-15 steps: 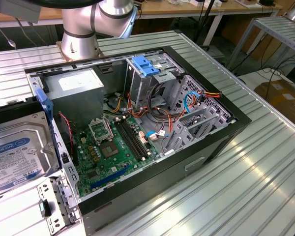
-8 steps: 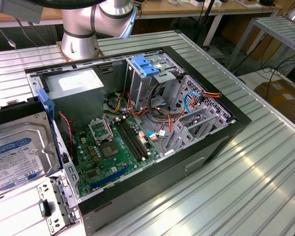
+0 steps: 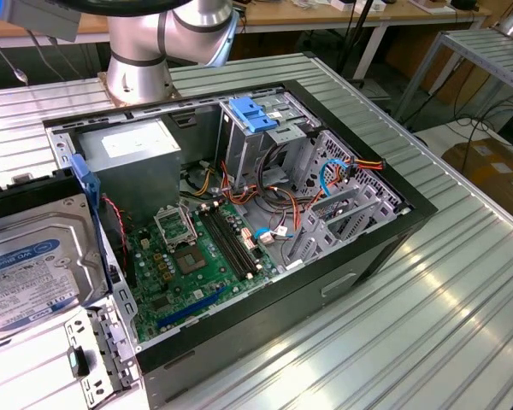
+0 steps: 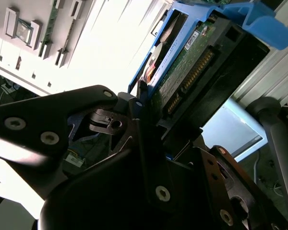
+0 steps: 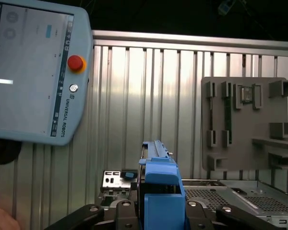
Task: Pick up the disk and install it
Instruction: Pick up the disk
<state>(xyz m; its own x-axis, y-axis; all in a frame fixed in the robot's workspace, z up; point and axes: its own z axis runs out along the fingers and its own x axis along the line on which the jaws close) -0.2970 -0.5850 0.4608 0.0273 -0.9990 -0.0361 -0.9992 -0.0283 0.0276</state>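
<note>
One robot arm (image 3: 154, 43) stands on a ribbed metal table (image 3: 427, 316). Its gripper (image 5: 161, 214) is clamped tight on the disk (image 3: 30, 256). In the second wrist view the black fingers (image 4: 81, 110) squeeze the disk from two sides, and the disk sticks out past them. You can see its green underside (image 4: 185, 72) there, with a row of gold pins. In the first wrist view the disk's blue frame (image 5: 158, 191) stands between the black gripper parts.

In the exterior view the disk is at about nine o'clock, right at the edge and close to the camera. Its silver top with the blue and white sticker faces the camera.

An open computer box (image 3: 265, 333) lies in the middle of the table. The disk is outside it, just past the box's end wall.

Inside the box, a green board (image 3: 188, 256) lies at about seven o'clock. A grey metal block (image 3: 128, 149) with a white sticker sits at ten o'clock. A metal cage with a light blue latch (image 3: 255, 115) stands at twelve o'clock. Red, yellow and blue wires (image 3: 342, 171) bunch at two o'clock.

The first wrist view shows a grey screen pad (image 5: 33, 72) with a red button (image 5: 75, 63) and a grey plate (image 5: 249, 124) with little holders. They are well apart.
</note>
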